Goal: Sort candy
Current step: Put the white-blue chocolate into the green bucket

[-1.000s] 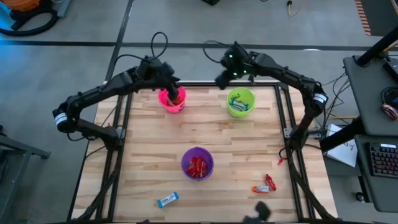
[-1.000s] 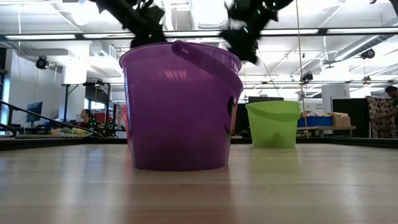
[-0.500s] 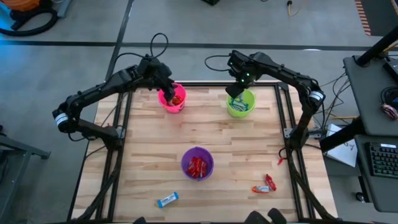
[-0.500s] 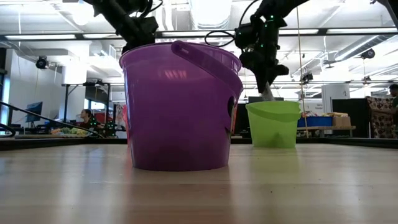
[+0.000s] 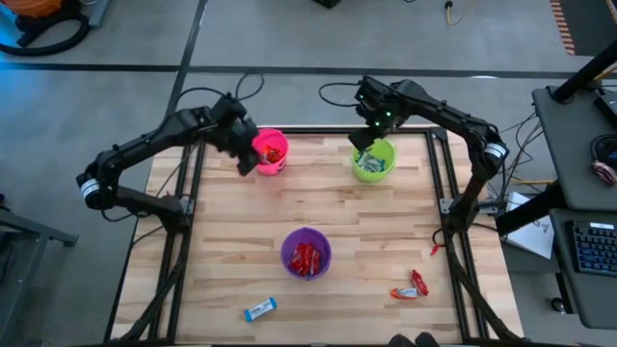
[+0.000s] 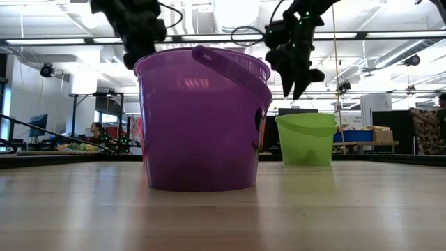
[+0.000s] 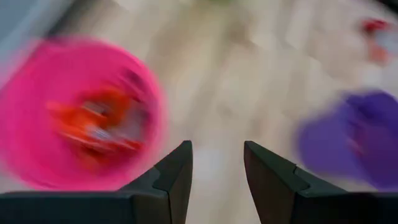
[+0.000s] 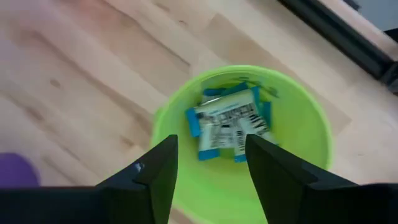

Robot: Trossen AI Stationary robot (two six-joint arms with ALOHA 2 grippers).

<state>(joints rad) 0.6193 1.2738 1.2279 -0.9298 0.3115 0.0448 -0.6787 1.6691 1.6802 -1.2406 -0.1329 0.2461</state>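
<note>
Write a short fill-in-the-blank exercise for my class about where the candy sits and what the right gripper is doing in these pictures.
1. The right gripper hovers over the ____ cup.
2. The candy in that cup is blue and ____.
3. The purple cup holds ____ candy.
4. A lone blue candy lies on the ____.

Missing words: green; white; red; table

You have a pink cup (image 5: pixel 269 151) and green cup (image 5: pixel 373 160) along the table's (image 5: pixel 386 222) far edge, a purple cup (image 5: pixel 306 254) mid-table toward the near edge.
</note>
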